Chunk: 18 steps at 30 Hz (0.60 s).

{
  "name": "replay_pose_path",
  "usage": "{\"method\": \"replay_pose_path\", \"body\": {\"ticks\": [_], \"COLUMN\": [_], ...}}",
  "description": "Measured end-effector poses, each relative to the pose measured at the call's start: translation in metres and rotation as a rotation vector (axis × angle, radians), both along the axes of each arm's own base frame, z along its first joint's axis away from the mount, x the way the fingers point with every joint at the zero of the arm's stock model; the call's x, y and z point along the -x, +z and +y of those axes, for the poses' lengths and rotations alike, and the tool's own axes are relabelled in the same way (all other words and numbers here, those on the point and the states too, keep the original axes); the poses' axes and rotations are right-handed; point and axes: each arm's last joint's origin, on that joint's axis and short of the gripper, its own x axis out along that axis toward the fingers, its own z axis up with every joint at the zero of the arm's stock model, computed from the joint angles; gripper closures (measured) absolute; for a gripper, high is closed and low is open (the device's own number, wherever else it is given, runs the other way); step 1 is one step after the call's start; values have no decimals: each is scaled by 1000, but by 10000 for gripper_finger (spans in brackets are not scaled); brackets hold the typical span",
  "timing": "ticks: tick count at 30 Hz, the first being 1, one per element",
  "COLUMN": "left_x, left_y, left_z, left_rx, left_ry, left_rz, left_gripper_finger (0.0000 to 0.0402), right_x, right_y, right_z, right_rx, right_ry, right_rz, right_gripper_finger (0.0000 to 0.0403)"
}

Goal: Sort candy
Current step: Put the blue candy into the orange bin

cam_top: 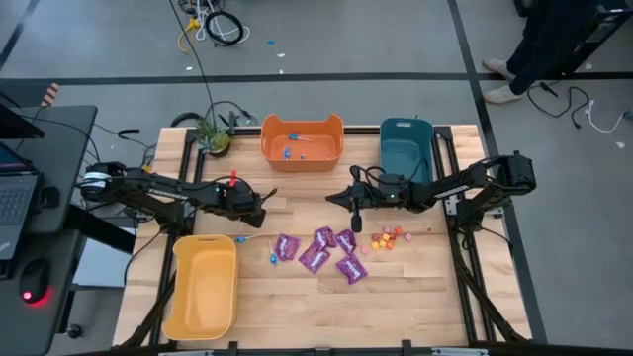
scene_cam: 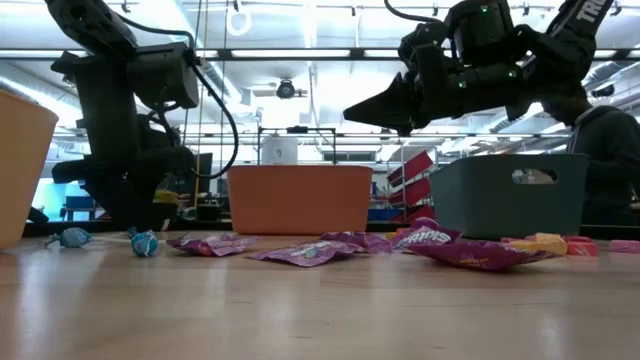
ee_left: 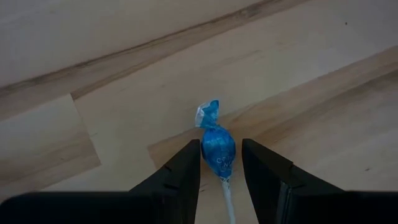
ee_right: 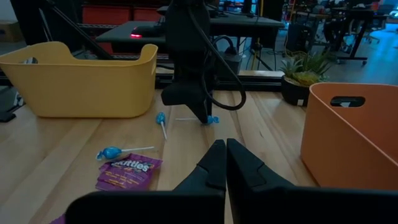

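Left gripper (ee_left: 221, 171): open narrowly astride a lollipop (ee_left: 217, 146) on the bench (ee_left: 323, 74). We should close squarely on its head. Right gripper (ee_right: 225, 163): closed, empty.

Robotics lab: framed workbench (cam_top: 297, 307), laptop desk (cam_top: 40, 148), floor cables (cam_top: 218, 25).

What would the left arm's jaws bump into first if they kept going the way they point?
Most likely the blue lollipop: the left gripper points down at the table, jaws open either side of its wrapped head. Just beneath lies the wood.
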Motion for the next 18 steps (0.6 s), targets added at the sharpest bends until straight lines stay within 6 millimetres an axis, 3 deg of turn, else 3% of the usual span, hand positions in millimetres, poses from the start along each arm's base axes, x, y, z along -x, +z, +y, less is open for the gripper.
{"method": "replay_pose_path", "body": {"ticks": [8, 18], "left_x": [1, 1], "left_y": [0, 0], "left_z": [-1, -1], "left_rx": [40, 40], "left_ry": [-99, -103], "left_rz": [26, 28], "left_gripper_finger": [279, 279], "right_x": [0, 0], "right_y": [0, 0], "right_z": [0, 0], "right_rx": [-4, -11], "right_ry": [9, 10], "right_rz": [0, -1], "right_gripper_finger": [402, 402]}}
